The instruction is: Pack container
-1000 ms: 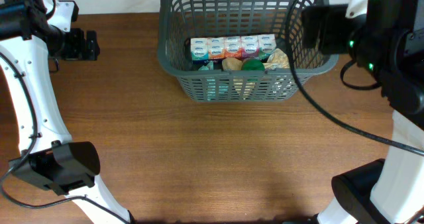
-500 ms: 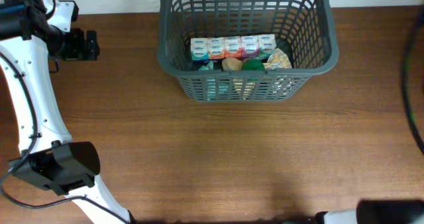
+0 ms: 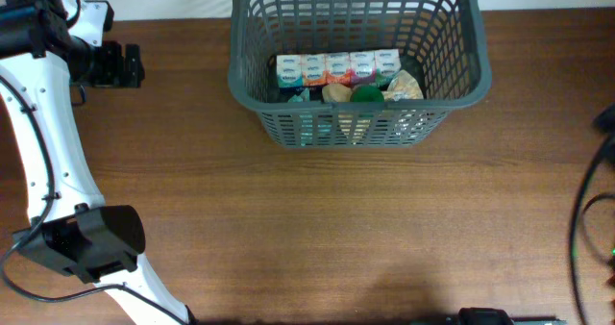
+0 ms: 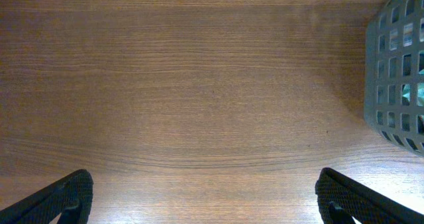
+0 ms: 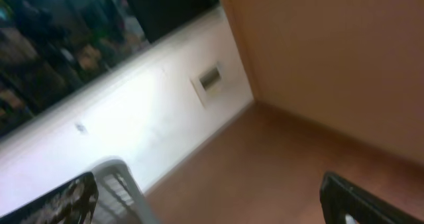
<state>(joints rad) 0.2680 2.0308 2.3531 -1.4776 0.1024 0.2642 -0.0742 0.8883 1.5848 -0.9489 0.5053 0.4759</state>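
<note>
One container (image 3: 357,129) | five cartons (image 3: 337,68) in one row inside

container (image 3: 356,125): 1 | small cartons (image 3: 336,68): 5 | green round item (image 3: 366,94): 1 | table (image 3: 288,229): 1

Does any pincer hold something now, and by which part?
Nothing is held: the left pincer and the right pincer are both open and empty.
</note>
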